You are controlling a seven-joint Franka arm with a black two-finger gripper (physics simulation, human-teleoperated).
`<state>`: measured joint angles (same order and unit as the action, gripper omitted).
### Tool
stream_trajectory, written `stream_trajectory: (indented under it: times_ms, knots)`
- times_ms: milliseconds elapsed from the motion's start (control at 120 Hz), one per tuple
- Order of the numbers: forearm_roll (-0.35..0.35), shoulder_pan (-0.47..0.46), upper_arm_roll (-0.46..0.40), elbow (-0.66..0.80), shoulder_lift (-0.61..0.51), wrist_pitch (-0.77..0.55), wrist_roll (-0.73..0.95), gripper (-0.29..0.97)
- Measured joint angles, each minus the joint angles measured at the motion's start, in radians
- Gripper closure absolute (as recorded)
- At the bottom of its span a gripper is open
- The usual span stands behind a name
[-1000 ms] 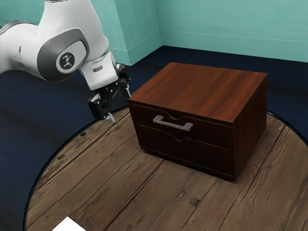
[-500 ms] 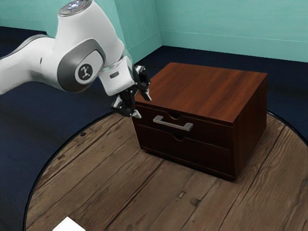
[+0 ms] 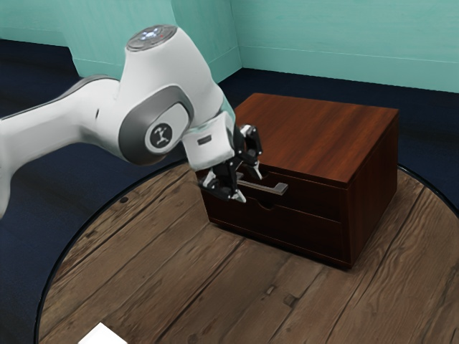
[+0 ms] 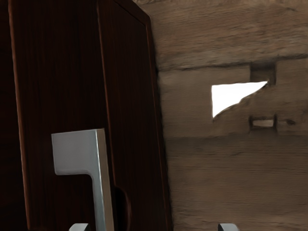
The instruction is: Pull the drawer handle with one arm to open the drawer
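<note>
Fingers (image 3: 239, 180) spread apart around drawer handle (image 3: 269, 187) end, arm (image 3: 154, 129) angled down toward drawer (image 3: 315, 188).

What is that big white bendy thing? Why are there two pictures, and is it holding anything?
The big white thing is a robot arm, drawn by a computer simulation. At its end is a black gripper, like a hand with two fingers.

One picture is taken from the side. The other comes from a small camera on the hand itself, so everything looks very close up.

On the round wooden table stands a dark brown cabinet with two drawers. The top drawer has a grey handle, and the gripper is at one end of it. Its fingers are open with the handle between them, so nothing is held yet, and the drawer is not pulled out.

A small white thing lies at the table's near edge.
</note>
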<state>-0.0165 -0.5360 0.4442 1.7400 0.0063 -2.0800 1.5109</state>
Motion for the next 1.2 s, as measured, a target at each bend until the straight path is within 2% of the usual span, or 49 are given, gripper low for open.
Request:
stream_trajectory:
  times_ms: [158,275,342,500,558,617,700,808,875,933,967,1125,1200]
  knots:
    - [0.001,-0.077,0.046,0.007,-0.019,0.003,-0.013,0.37]
    - [0.0,-0.086,0.079,0.012,-0.042,0.013,-0.021,0.37]
    - [0.0,-0.004,0.091,0.01,-0.045,0.017,-0.025,0.37]
    - [-0.001,0.289,0.095,0.006,-0.04,0.02,-0.031,0.37]
    - [-0.002,0.353,0.095,0.005,-0.039,0.02,-0.032,0.37]
    - [-0.002,0.379,0.095,-0.002,-0.039,0.02,-0.034,0.37]
    - [-0.007,0.346,0.096,-0.085,-0.054,0.041,-0.036,0.37]
    - [-0.011,0.199,0.094,-0.113,-0.072,0.065,-0.039,0.37]
    - [-0.011,0.116,0.093,-0.075,-0.073,0.074,-0.04,0.37]
    - [-0.009,0.085,0.095,-0.012,-0.07,0.07,-0.042,0.37]
    - [-0.007,0.06,0.127,0.026,-0.07,0.059,-0.043,0.37]
    - [0.001,0.169,0.174,-0.022,-0.062,0.023,-0.05,0.37]
    - [0.016,0.182,0.176,-0.063,-0.046,0.013,-0.053,0.37]
